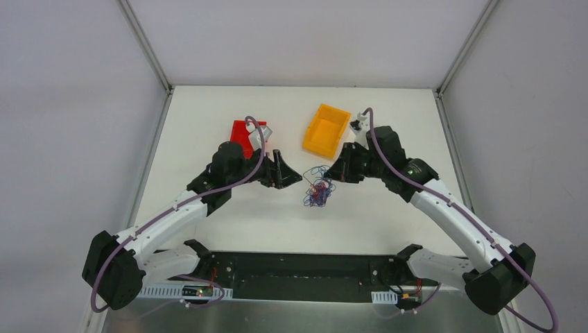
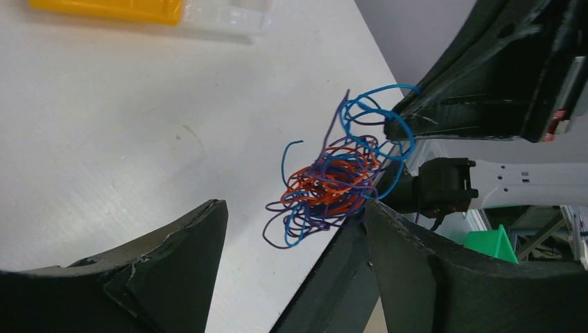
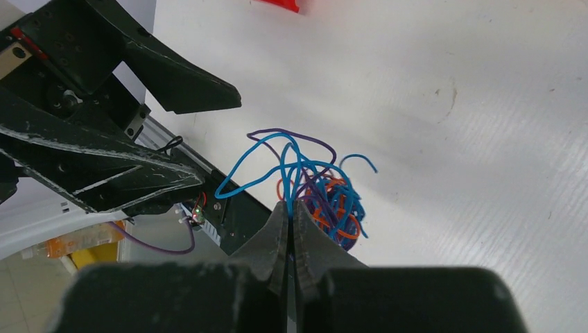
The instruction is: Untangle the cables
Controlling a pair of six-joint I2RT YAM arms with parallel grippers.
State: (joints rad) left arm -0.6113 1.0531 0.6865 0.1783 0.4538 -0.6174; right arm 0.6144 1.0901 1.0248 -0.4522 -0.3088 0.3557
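Observation:
The cables (image 1: 319, 190) are one tangled clump of thin blue, orange-red and purple strands at the middle of the white table (image 1: 388, 208). My right gripper (image 1: 331, 175) is shut on blue strands at the top of the clump; in the right wrist view its fingers (image 3: 277, 232) are pressed together on them (image 3: 291, 207), and the clump (image 3: 331, 201) hangs just beyond the tips. My left gripper (image 1: 292, 173) is open and empty just left of the clump. In the left wrist view its jaws stand wide apart (image 2: 295, 215), with the clump (image 2: 333, 184) ahead of them, untouched.
An orange bin (image 1: 326, 128) stands at the back centre and a red bin (image 1: 244, 133) at the back left, partly behind the left arm. The table's near edge with a black rail (image 1: 298, 267) lies close below the clump.

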